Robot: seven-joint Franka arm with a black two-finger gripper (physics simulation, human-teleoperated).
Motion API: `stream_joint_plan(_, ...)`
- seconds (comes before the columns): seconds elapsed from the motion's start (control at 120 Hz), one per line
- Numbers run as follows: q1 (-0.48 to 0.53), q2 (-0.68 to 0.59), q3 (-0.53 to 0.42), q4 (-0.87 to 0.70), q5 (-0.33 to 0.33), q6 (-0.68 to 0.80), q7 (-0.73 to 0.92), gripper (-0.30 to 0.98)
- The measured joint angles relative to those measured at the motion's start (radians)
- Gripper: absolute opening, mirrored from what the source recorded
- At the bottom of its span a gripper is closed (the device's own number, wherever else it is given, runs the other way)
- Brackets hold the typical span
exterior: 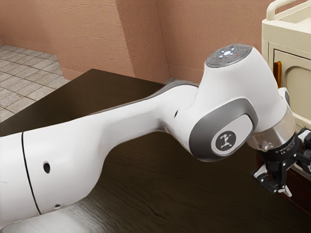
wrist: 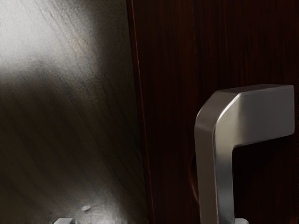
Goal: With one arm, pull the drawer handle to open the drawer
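A white, rounded robot arm (exterior: 126,124) bends down toward a silver, angular metal handle (wrist: 222,140); its black two-finger gripper (exterior: 297,178) tilts near the handle, jaws apart.

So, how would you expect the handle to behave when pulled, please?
The handle looks thick and metallic, so probably stiff. Its smooth, shiny faces may be slippery. It seems fixed to the wooden front, so it likely won't tip.

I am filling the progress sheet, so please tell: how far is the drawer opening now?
Looks done: the open gripper is brought to the metal handle. In hand: the handle appears between the parted fingertips, not gripped. Left: probably closing, then pulling; the drawer front shows no clear gap.
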Motion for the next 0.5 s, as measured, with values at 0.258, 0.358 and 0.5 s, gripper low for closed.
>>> stream_joint_plan(0.258, -0.003, -0.009, 0.000, -0.023, 0.001, 0.008, -0.005, 0.25)
stream_joint_plan(0.358, -0.004, -0.022, 0.001, -0.035, 0.003, 0.009, -0.006, 0.23)
stream_joint_plan(0.5, -0.006, -0.045, 0.001, -0.059, 0.006, 0.012, -0.008, 0.22)
